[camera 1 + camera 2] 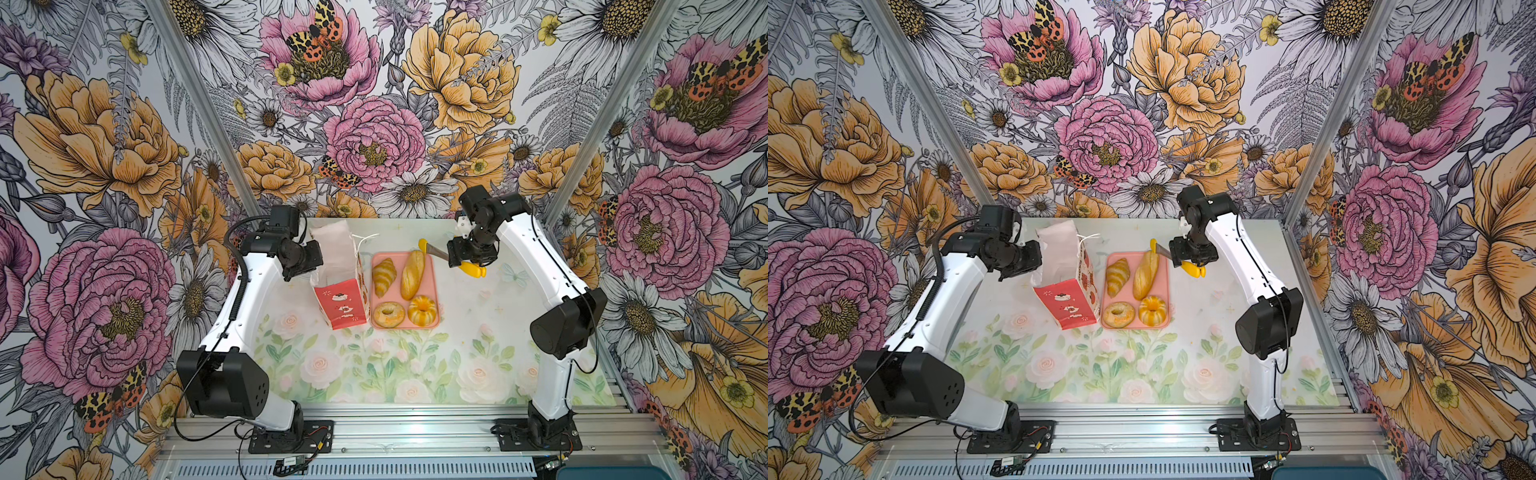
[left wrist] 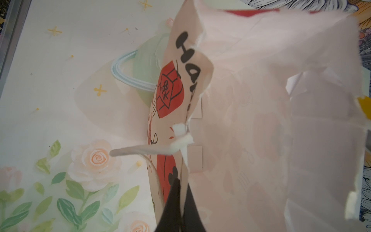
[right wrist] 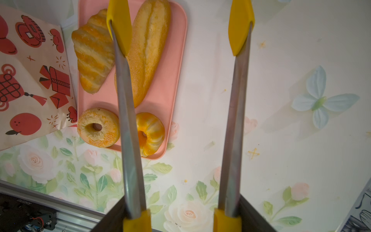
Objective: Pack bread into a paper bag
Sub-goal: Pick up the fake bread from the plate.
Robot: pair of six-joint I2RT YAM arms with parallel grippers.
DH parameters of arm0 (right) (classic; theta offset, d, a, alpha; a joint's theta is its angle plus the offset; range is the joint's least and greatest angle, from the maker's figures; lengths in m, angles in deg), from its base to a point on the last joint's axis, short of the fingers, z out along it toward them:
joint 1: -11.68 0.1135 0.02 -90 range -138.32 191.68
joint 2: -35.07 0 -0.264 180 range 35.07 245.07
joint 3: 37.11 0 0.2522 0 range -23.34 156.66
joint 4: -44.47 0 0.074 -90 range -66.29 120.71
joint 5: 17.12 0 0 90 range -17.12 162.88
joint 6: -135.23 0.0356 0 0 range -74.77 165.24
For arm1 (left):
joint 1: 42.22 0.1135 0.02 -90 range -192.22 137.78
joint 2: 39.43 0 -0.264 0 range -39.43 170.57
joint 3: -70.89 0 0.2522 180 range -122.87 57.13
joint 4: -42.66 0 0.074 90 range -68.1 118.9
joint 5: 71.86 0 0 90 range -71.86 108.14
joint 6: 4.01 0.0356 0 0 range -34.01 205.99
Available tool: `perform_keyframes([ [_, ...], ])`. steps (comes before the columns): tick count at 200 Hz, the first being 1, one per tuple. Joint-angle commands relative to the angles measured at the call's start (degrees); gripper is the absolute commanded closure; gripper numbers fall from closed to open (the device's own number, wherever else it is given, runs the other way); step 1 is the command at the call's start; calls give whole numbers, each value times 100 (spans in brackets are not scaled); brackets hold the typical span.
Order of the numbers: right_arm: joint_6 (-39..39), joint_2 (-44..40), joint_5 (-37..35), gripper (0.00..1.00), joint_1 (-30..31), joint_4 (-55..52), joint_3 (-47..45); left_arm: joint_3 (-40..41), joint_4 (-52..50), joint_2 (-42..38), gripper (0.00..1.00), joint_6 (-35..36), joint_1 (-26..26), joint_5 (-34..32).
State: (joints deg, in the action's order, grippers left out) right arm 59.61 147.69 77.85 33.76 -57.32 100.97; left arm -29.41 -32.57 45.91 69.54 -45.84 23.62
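**Item 1: paper bag (image 1: 340, 286).** Being held upright on the table (image 1: 498, 340), just beside the pink tray (image 1: 435, 291) at its 9 o'clock. Its rim is being pinched by the left gripper (image 2: 181, 184), jaws closed flat on the paper. Thin, light, crease-prone stock is being assumed; gentle pulls are being advised. How wide the mouth is gaping cannot be told, the wrist view being too close.

**Item 2: bread (image 1: 1119, 314).** Four pieces, being carried on the tray: croissant (image 1: 383, 275) at 10 o'clock, long loaf (image 1: 412, 274) at 1, bagel (image 1: 388, 314) at 7, fluted bun (image 1: 423, 310) at 5. All are being judged light, soft and squashable. Each is best being taken across its thick middle, the rings across the outer rim.

**Item 3: tongs (image 3: 128, 120).** Being gripped near the hinge end by the right gripper (image 3: 181, 221), jaws about half spread around both arms. The yellow tips are being held apart with nothing between them, one near the loaf's far end, one off the tray at 2 o'clock.
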Motion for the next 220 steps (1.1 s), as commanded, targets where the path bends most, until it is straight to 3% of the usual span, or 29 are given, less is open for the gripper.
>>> perform_keyframes([
  [1,192,64,232,24,182,172,101,163,82,-157,100,82,-25,103],
  [220,379,788,686,26,454,832,-433,313,74,-369,100,103,239,209],
])
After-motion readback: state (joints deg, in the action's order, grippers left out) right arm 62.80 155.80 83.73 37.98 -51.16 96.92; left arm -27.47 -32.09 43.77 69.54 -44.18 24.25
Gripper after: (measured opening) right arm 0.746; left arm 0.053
